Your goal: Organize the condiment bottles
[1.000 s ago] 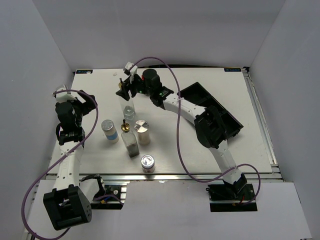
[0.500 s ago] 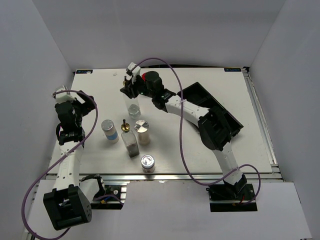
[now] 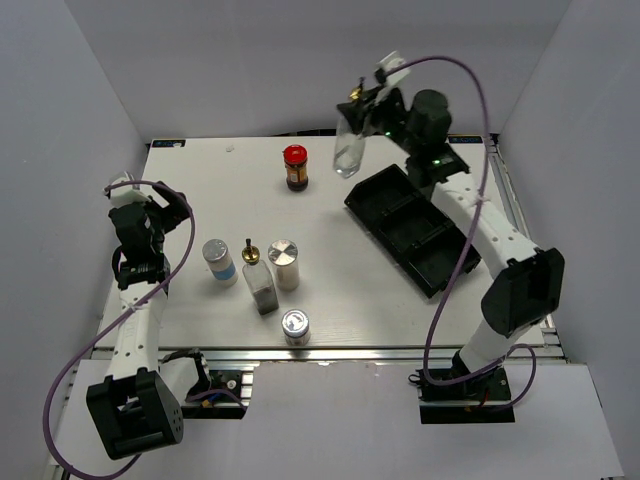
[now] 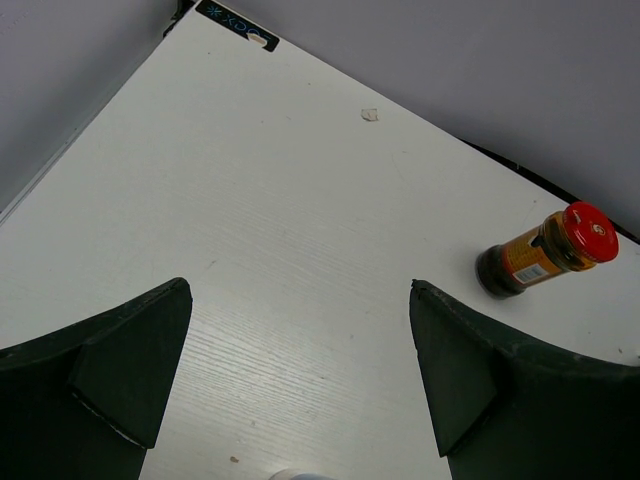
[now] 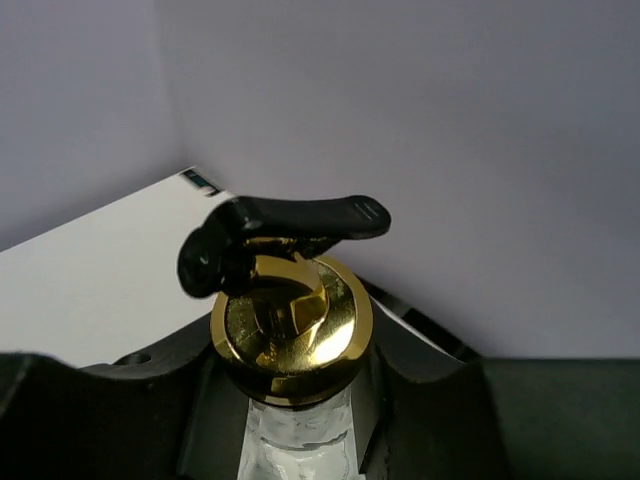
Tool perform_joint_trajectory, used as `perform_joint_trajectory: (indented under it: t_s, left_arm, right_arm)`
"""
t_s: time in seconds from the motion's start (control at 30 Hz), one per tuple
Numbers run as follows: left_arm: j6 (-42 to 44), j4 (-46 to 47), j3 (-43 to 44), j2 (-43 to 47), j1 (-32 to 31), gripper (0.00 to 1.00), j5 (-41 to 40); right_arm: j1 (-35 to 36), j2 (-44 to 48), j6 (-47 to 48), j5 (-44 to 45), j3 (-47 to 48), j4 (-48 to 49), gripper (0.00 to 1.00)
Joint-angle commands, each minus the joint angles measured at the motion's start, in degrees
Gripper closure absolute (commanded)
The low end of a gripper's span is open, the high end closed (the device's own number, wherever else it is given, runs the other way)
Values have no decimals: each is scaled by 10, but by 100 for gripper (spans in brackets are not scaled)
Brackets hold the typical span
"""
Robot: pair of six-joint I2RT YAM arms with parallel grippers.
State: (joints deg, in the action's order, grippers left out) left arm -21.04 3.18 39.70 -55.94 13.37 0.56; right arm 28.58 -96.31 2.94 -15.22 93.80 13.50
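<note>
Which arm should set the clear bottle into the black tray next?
Right. The right gripper is shut on the clear bottle, raised near the black tray; the left gripper is open, empty, far across the table.

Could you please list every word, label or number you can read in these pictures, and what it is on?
No text can be read for certain.
Black sticker at the table corner: pale marks, too blurred to read.
Orange label on the red-lidded jar: too small to read.
Blue label on the shaker: too small.
</note>
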Motion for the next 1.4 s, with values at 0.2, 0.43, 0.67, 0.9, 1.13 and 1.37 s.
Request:
perform_joint_trajectory:
  t_s: [0.2,0.43,0.67,0.9,1.13,1.37]
  left_arm:
    - [-10,6,8,-7,0,2,33]
    - [-15,6,13,-25,1,2,40]
    - [-15,4,17,-36,0,2,40]
    - [-17,10,14,-36,0,2,56]
    - [-19,15,15,-40,0,2,69]
    - [-17,10,17,-40,0,2,59]
  right_arm:
    - [-87,22,10,-45,6,21,100]
    - [-121,-6,6,-76,-12,34,100]
    - [-153,-21,-3,-96,-43,65,100]
    - [-165,-49,12,-108,-68,102,100]
    - [-170,-84,35,-109,-84,153,100]
    - [-170,-85,69,-55,-139,197,100]
